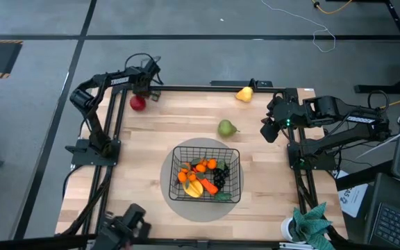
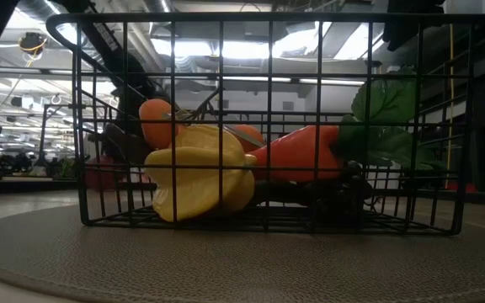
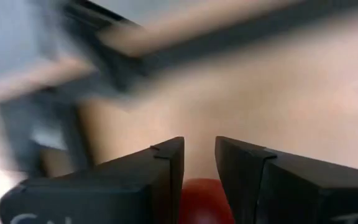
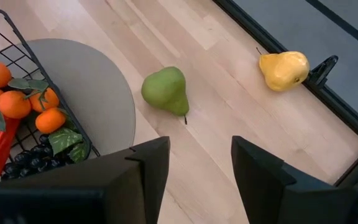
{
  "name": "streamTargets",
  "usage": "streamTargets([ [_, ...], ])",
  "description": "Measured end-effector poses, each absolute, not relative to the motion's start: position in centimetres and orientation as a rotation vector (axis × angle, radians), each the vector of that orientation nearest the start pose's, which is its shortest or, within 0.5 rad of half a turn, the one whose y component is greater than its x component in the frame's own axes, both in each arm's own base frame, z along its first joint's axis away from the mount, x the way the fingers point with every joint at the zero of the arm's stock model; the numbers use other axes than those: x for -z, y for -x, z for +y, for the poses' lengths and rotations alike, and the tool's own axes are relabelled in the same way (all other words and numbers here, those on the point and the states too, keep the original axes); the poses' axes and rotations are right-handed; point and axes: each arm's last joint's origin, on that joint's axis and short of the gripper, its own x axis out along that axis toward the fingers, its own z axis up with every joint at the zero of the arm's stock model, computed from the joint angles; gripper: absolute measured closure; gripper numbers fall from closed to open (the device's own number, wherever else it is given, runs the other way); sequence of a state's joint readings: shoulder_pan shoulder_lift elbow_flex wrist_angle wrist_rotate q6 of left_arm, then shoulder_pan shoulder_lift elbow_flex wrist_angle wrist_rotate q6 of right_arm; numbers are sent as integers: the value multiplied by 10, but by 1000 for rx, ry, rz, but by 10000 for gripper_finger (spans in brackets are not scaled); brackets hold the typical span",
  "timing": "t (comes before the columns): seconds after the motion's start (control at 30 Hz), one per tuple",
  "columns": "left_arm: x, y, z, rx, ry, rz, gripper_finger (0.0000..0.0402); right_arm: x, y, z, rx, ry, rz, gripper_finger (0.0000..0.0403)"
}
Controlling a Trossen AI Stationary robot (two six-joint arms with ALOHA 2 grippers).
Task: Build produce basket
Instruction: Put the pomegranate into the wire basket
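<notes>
The black wire basket (image 1: 207, 148) stands on the round grey mat (image 1: 203, 212). In it lie oranges, an orange carrot, a yellow piece and dark grapes (image 2: 200, 172). A red apple (image 1: 137, 103) lies on the table at the far left corner. My left gripper (image 1: 146, 89) hangs just beyond it, open. In the left wrist view the apple (image 3: 204, 202) shows through the gap of the gripper (image 3: 199, 146). A green pear (image 1: 226, 128) lies on its side beyond the mat, and a yellow pear (image 1: 244, 94) lies by the far edge. My right gripper (image 1: 268, 130) waits open above the table's right side.
Black frame rails run along the table's edges, and a black clip (image 4: 323, 67) sits on the far rail beside the yellow pear (image 4: 283, 70). A teal cloth thing (image 1: 311, 222) stands at the near right corner. Bare wood lies between the mat (image 4: 86, 81) and the far edge.
</notes>
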State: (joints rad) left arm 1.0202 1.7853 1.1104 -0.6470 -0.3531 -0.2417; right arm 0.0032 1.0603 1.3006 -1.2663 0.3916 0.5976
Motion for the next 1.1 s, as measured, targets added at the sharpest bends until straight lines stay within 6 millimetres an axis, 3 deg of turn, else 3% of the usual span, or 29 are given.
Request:
streamTargets([
  [0.17,-163,-195,260,-957,804,1163,322,-370,-164,-11,638,-336,866,242],
  [0.3,-176,-222,234,-680,762,1131,322,-370,-164,-11,637,-335,867,242],
  [0.6,-225,-235,169,-554,656,1167,334,-370,-164,-11,637,-334,867,242],
  [0.7,-240,-228,147,-595,647,1207,339,-370,-164,-11,637,-335,867,242],
  [0.9,-255,-197,117,-995,598,1395,348,-370,-164,-11,639,-335,866,242],
  [1.0,-256,-185,114,-1127,571,1493,352,-370,-164,-11,643,-332,864,242],
  [1.1,-255,-184,126,-1181,530,1441,353,-370,-164,-11,644,-332,864,242],
])
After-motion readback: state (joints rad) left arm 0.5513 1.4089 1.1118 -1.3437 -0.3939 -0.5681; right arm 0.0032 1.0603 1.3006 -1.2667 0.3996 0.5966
